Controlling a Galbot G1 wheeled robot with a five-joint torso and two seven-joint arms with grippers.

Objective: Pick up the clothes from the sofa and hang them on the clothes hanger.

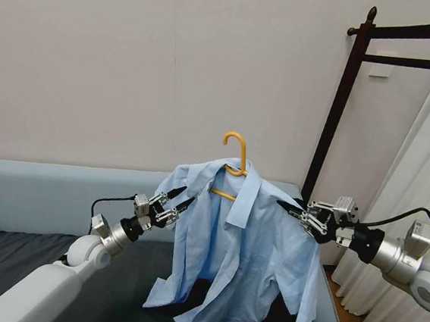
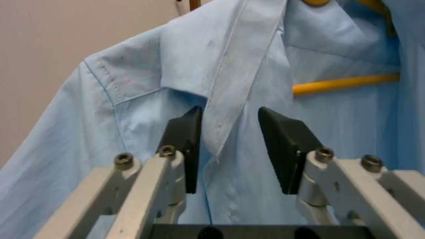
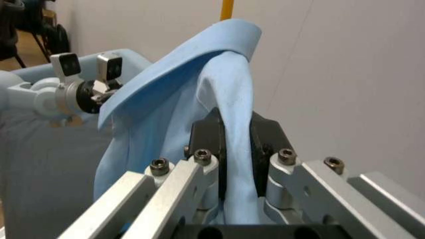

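Here the light blue shirt [image 1: 245, 248] hangs on a yellow hanger [image 1: 236, 144], held up in the air above the sofa [image 1: 37, 189] with its front open and its collar around the hanger's neck. The yellow hook stands clear above the collar, and we see it caught on nothing. The shirt's lower edge droops toward the dark seat [image 1: 8, 251], though we cannot tell whether it touches. In the left wrist view the shirt [image 2: 133, 99] is close before us, with the hanger's yellow bar [image 2: 345, 83] showing inside it. The left gripper [image 1: 187, 196] reaches to the shirt's shoulder on our left. From its wrist we see the left gripper [image 2: 229, 144] with its dark pads [image 2: 282, 144] standing apart, a strip of the collar's edge lying between them with a gap on either side, so the claw is parted and not clamped. The right gripper [image 1: 290, 210] meets the opposite shoulder. Its wrist view shows the right gripper [image 3: 236, 144] pinched narrow on a fold of the shirt [image 3: 192, 84], the pads pressed against the cloth. The hanger's stem [image 3: 227, 9] rises above that fold, and the left gripper [image 3: 99, 94] shows farther off behind the cloth. Behind the shirt stands the pale wall [image 1: 133, 62]. To our right a dark wooden rack [image 1: 342, 105] rises beside a white curtain [image 1: 418, 188], apart from the hanger.
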